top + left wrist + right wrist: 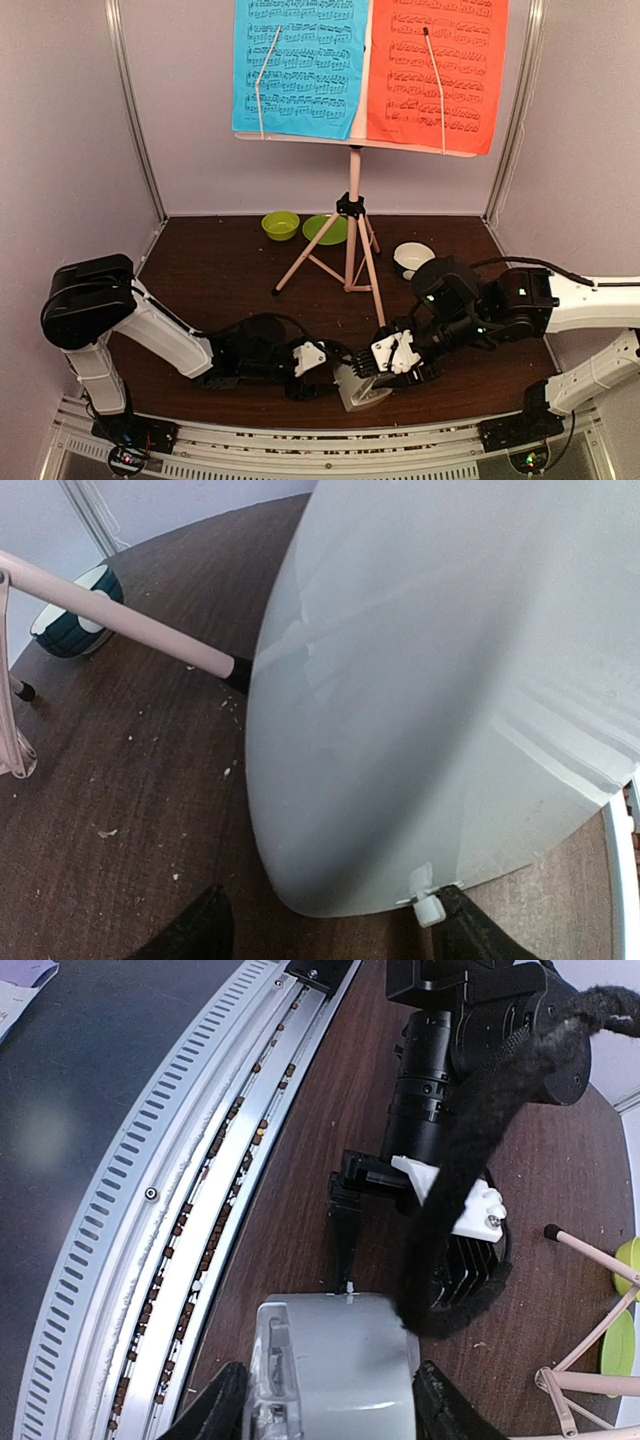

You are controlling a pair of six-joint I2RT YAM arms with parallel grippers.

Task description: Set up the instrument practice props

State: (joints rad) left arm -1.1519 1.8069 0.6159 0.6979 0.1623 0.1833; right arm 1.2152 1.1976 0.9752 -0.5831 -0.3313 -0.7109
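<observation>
One music stand (pixel 353 180), two music sheets (pixel 300 65) (pixel 440 70), one metronome (pixel 357 388), two green dishes (pixel 280 225) (pixel 325 231), one white bowl (pixel 412 258).

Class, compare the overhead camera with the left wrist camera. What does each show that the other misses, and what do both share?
Only overhead: the blue sheet and red sheet on the desk of the stand, plus the green bowl and green plate.
Only left wrist: a small white knob at the edge of the metronome.
Both: the metronome, a stand leg, the white-and-dark bowl and the brown table.
</observation>
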